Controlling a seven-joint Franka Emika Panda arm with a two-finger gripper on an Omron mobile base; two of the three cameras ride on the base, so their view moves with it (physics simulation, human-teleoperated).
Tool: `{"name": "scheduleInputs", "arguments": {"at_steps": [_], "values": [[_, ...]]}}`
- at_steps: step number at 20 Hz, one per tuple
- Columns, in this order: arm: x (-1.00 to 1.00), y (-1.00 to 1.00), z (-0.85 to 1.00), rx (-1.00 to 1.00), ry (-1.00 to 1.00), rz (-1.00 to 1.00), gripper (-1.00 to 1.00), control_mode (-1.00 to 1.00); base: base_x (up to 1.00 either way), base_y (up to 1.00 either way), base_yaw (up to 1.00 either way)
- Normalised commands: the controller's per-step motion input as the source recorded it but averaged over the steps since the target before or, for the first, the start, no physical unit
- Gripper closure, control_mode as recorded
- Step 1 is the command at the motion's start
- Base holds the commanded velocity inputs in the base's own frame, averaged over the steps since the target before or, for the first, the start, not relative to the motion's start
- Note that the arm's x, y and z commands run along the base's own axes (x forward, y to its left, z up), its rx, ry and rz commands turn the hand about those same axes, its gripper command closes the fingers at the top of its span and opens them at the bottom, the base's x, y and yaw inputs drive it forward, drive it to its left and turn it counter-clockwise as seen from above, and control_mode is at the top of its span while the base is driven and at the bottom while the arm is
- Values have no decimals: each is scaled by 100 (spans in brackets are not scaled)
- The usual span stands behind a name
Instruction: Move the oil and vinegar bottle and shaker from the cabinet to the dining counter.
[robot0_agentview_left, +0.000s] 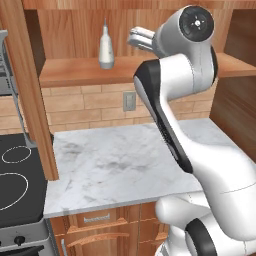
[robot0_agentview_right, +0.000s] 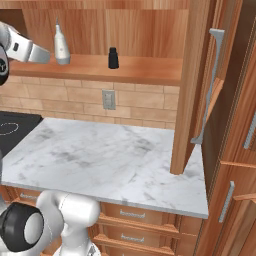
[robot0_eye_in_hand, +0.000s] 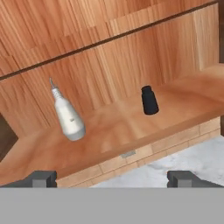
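Note:
The pale oil and vinegar bottle (robot0_agentview_left: 105, 48) (robot0_agentview_right: 61, 46) (robot0_eye_in_hand: 68, 117) stands upright on the plank shelf of the open wooden cabinet (robot0_agentview_left: 75, 73) (robot0_agentview_right: 145, 70) (robot0_eye_in_hand: 131, 127). The small black shaker (robot0_agentview_right: 113, 58) (robot0_eye_in_hand: 149, 101) stands on the same shelf, a little to the bottle's right. My gripper (robot0_agentview_left: 134, 38) (robot0_agentview_right: 46, 56) (robot0_eye_in_hand: 113, 178) hovers at shelf height in front of the cabinet, short of both, open with nothing between its fingers. In the left base view my arm hides the shaker. The dining counter is out of view.
Below the shelf lie a short marble worktop (robot0_agentview_left: 115, 165) (robot0_agentview_right: 110, 160) and a brick backsplash with a wall outlet (robot0_agentview_left: 129, 101) (robot0_agentview_right: 108, 99). A black stove (robot0_agentview_left: 15, 185) adjoins on the left. Open cabinet doors (robot0_agentview_left: 31, 90) (robot0_agentview_right: 192, 85) flank the shelf; drawers (robot0_agentview_right: 135, 220) sit under the worktop.

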Motion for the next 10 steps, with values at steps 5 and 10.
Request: {"name": "scheduleInputs", "arguments": {"at_steps": [5,10], "values": [[25,11,-13,2,0,7,-100,-100,0,0,0],[14,20,-19,0,0,7,-100,-100,0,0,0]]}}
